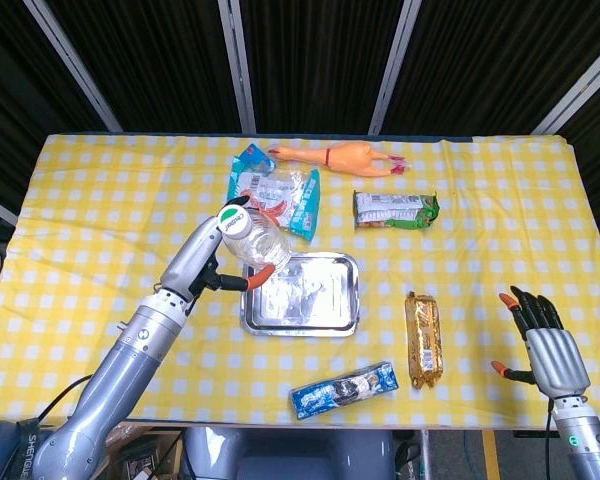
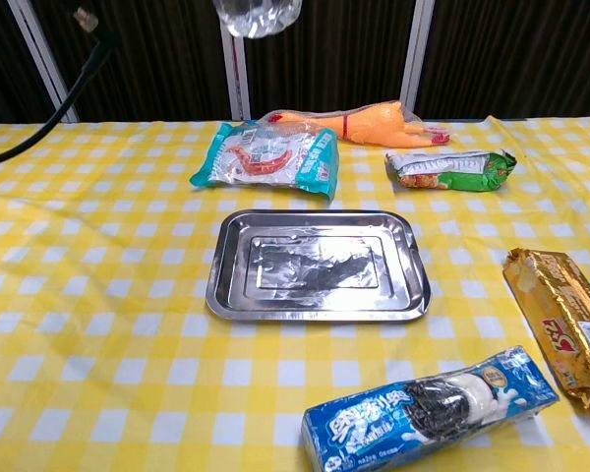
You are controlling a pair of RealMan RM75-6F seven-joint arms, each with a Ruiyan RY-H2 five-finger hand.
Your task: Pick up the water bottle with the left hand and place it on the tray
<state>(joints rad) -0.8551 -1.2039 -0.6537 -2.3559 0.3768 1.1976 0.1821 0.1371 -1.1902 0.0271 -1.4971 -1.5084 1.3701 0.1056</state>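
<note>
Carry step right now: my left hand (image 1: 223,262) has its fingers wrapped around the water bottle (image 1: 256,240), lifted well off the table, cap tipped back toward me, hanging over the tray's far-left corner. In the chest view only the bottle's rounded base shows at the top edge. Next I'd guess I need to slide it over the middle of the tray, straighten it up and lower it before letting go. It's thin clear plastic, so I'd keep the squeeze gentle.

Going near to far on the table: closest to the front edge is a blue cookie pack (image 2: 431,407), long, glossy wrapper, lying at an angle. My right hand (image 1: 542,338) hovers off the front-right corner, fingers spread, holding nothing. Just beyond the cookies, toward the right edge, a gold biscuit pack (image 2: 559,317), crinkly foil, long and blocky.

Middle of the table is the tray (image 2: 227,258): shiny metal, rectangular, rounded corners, raised rim, nothing in it. The flat bottom looks slick, so a tall light bottle could tip if I set it down crooked.

Past the tray, a teal snack bag (image 2: 269,155), puffy and soft, and a green packet (image 2: 450,168) to its right. Near the back edge lies a rubber chicken (image 2: 354,124), orange and squishy-looking. It all sits on a yellow checked tablecloth (image 2: 98,334), a bit wrinkly.
</note>
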